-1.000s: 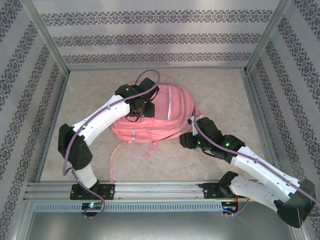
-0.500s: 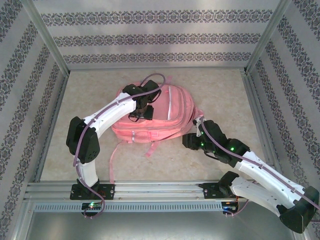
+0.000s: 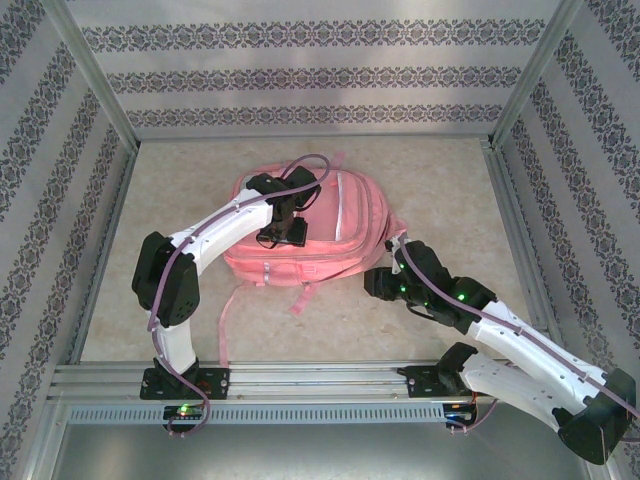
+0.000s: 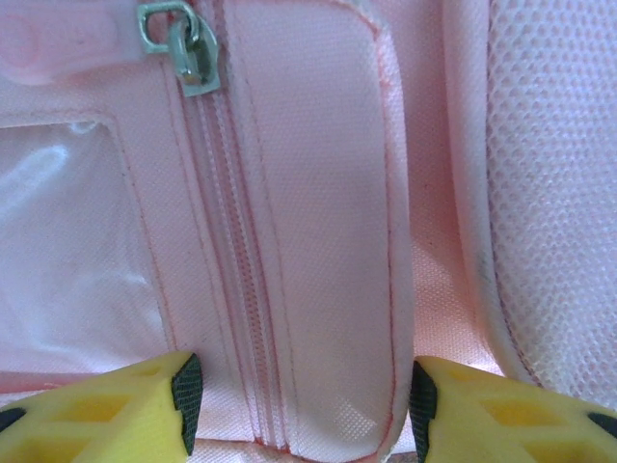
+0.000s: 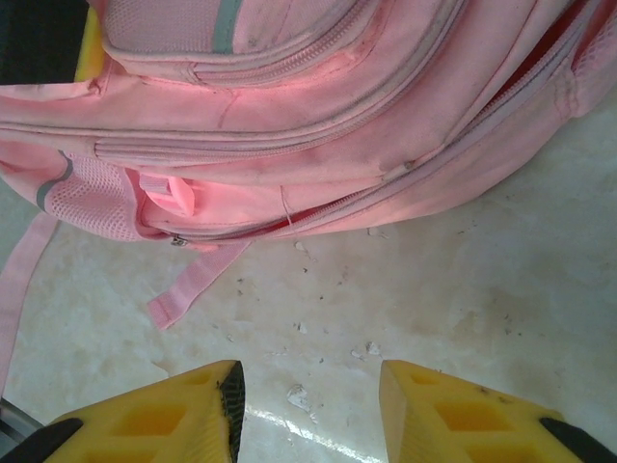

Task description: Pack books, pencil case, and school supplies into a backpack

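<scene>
Inspecting the pink, white-trimmed backpack (image 3: 345, 235), we find it lying front-up in the middle of the table (image 3: 450, 180), straps (image 3: 222, 320) trailing nearward, the left gripper (image 4: 299, 410) parted astride its front zip pocket (image 4: 318, 241), the right gripper (image 5: 308, 400) parted over the table beside it.

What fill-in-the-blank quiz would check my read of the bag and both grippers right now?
The backpack is ____ in colour.
Under the open left gripper runs a closed ____.
The open right gripper holds ____.
It hangs over the bare ____ beside the backpack.
Missing: pink; zipper; nothing; table.
</scene>
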`<state>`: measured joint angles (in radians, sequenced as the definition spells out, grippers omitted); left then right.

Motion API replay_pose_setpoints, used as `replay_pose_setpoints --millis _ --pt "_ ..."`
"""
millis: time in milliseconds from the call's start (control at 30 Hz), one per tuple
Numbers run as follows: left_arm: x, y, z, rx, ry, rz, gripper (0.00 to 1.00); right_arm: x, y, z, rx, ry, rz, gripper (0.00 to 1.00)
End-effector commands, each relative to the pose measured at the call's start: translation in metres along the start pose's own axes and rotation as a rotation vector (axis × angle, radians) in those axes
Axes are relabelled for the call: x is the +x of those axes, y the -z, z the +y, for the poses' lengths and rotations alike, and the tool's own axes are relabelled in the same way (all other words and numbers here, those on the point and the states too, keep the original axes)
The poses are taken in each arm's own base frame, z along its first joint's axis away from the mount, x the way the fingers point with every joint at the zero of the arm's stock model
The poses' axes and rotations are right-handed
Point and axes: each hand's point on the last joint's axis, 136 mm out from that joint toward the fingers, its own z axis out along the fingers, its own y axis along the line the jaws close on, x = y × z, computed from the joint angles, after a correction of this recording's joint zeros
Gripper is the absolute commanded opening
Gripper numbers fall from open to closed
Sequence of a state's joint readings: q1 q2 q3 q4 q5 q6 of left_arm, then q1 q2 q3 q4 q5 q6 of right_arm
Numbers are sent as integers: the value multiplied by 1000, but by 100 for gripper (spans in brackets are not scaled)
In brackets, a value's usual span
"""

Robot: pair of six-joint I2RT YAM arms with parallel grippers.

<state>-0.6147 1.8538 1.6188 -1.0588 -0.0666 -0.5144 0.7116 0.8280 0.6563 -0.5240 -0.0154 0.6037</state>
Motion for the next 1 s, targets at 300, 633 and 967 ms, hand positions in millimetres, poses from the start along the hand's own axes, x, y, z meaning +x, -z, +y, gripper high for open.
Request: replay_pose_setpoints --millis 300,633,967 --pt "-9 -18 13 -80 -45 -15 23 -1 -8 10 -45 4 1 36" --pt "-27 24 -1 106 97 -102 0 5 -24 45 -150 154 34 36" --pt "-42 62 -23 297 315 -156 0 47 -69 76 -260 416 -49 46"
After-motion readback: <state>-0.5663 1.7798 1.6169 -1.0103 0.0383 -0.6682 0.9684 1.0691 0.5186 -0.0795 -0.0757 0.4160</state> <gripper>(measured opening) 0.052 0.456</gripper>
